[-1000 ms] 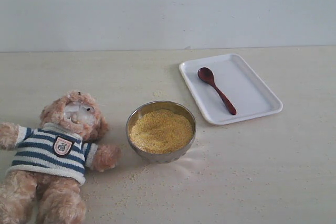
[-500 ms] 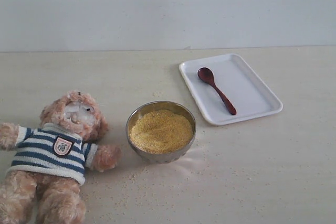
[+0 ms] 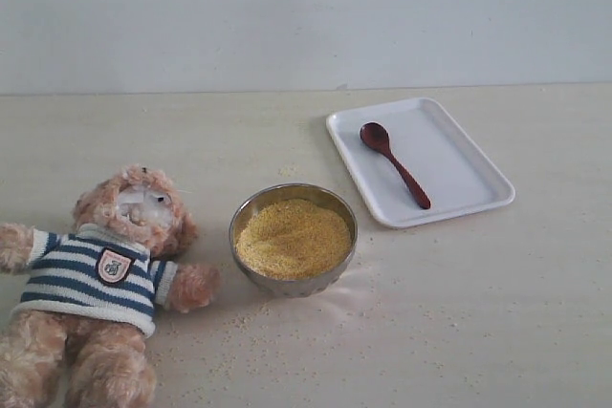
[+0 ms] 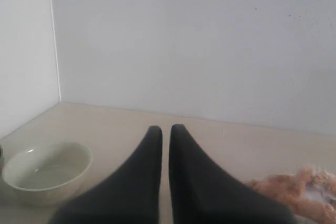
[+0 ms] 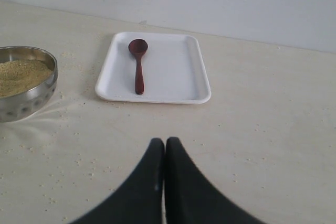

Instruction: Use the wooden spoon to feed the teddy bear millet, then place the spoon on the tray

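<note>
The teddy bear (image 3: 100,279) lies on its back at the front left of the table, and its fur (image 4: 299,192) also shows in the left wrist view. Yellow millet (image 3: 292,238) fills a round metal bowl (image 3: 246,225) beside it; millet (image 5: 18,76) also shows in the right wrist view. On the white tray (image 3: 469,164) at the back right lies the wooden spoon (image 3: 394,163), seen too as spoon (image 5: 138,64) on tray (image 5: 178,77). My left gripper (image 4: 165,128) is shut and empty. My right gripper (image 5: 165,141) is shut and empty, short of the tray. Neither arm shows in the exterior view.
Loose millet grains (image 3: 287,351) are scattered over the table in front of the metal bowl. A pale ceramic bowl (image 4: 47,169) stands near the wall corner in the left wrist view. A white wall runs along the back of the table.
</note>
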You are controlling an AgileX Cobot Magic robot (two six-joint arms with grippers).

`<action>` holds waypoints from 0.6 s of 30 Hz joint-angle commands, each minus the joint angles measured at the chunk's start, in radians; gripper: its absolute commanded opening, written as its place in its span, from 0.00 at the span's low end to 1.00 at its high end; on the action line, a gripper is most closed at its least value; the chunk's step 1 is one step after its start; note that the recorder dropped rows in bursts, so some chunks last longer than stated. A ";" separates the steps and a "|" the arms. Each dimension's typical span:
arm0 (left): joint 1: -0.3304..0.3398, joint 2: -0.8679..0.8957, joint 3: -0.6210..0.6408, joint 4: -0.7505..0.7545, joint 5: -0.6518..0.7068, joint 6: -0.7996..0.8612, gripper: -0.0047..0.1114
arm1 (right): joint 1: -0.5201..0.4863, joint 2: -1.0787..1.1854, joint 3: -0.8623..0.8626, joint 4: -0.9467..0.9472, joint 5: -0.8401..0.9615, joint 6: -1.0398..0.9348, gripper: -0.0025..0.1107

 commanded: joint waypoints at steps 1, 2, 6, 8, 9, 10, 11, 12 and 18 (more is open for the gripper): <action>-0.009 -0.002 0.004 0.250 -0.045 -0.297 0.08 | -0.003 -0.004 0.000 -0.003 -0.009 0.000 0.02; -0.011 -0.002 0.004 0.250 -0.045 -0.294 0.08 | -0.003 -0.004 0.000 -0.003 -0.009 0.000 0.02; -0.031 -0.002 0.004 0.250 -0.043 -0.294 0.08 | -0.003 -0.004 0.000 -0.003 -0.009 0.000 0.02; -0.053 -0.002 0.004 0.250 -0.038 -0.294 0.08 | -0.003 -0.004 0.000 -0.003 -0.009 0.000 0.02; -0.063 -0.002 0.004 0.250 -0.033 -0.294 0.08 | -0.003 -0.004 0.000 -0.003 -0.009 0.000 0.02; -0.072 -0.002 0.004 0.250 -0.018 -0.294 0.08 | -0.003 -0.004 0.000 -0.003 -0.009 0.000 0.02; -0.083 -0.002 0.004 0.250 -0.006 -0.294 0.08 | -0.003 -0.004 0.000 -0.003 -0.009 0.000 0.02; -0.090 -0.002 0.004 0.250 0.011 -0.294 0.08 | -0.003 -0.004 0.000 -0.003 -0.009 0.000 0.02; -0.118 -0.002 0.004 0.250 0.264 -0.294 0.08 | -0.003 -0.004 0.000 -0.003 -0.009 0.000 0.02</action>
